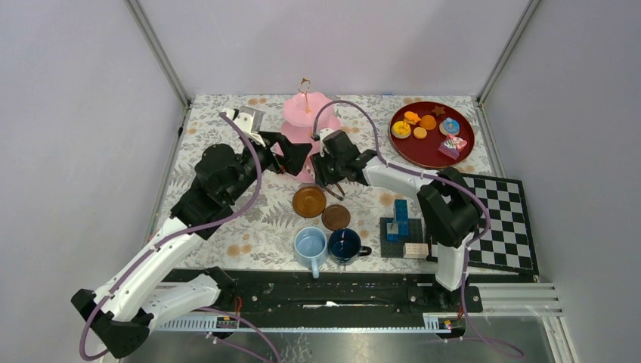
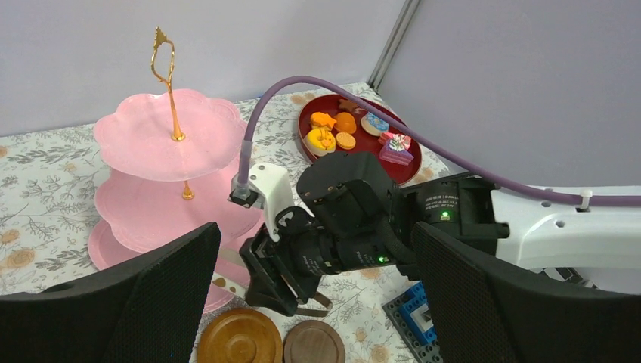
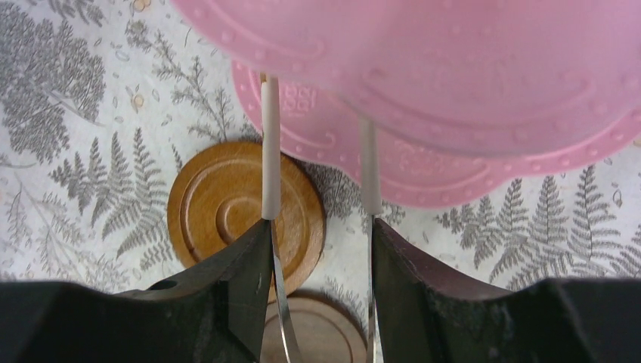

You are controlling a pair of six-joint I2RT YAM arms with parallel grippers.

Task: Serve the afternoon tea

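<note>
Grey walls enclose a worktop (image 1: pixel 227 189) covered by a fern-printed cloth. At its far middle stands the pink three-tier scalloped stand (image 1: pixel 306 121) with a gold loop. The left arm stretches forward with its elbow raised. The left tool (image 1: pixel 296 155) hangs just beside the stand's left side, spread wide and holding nothing. The right arm is folded sharply at the elbow and reaches to the left. The right tool (image 3: pixel 317 151) has two thin white-sleeved fingers (image 3: pixel 270 144) drawn close together. Their tips are hidden under a pink tier, so I cannot tell what they pinch. The light-brown round saucer (image 1: pixel 309 201) and the dark-brown round saucer (image 1: pixel 335 217) lie near the stand. The small colourful toy pastries (image 1: pixel 401 128) sit on a round dark-red tray (image 1: pixel 423 155).
</note>
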